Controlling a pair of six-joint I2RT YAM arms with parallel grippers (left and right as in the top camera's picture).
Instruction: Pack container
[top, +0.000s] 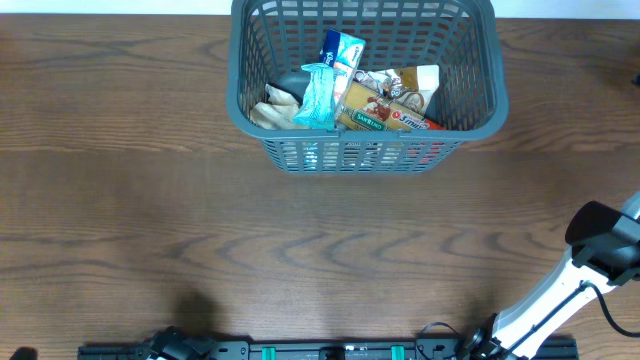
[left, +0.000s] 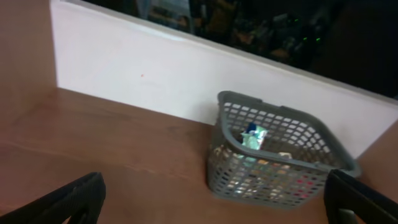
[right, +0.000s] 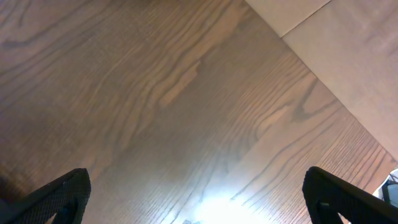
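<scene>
Standing at the far edge of the desk (top: 150, 200), near its middle, the container (top: 360, 155) holds several snack packets (top: 345, 90); we see the left jaws and right jaws spread wide, gripping nothing, well apart from it.

Dark brown wood-grain desk (top: 150, 200) across whole overhead frame. White panel (left: 155, 74) upright along far desk edge, upper half of left wrist frame. Dark blurred clutter (left: 249, 25) above panel. Pale surface (right: 348, 68) past desk edge, upper right of right wrist frame.
</scene>
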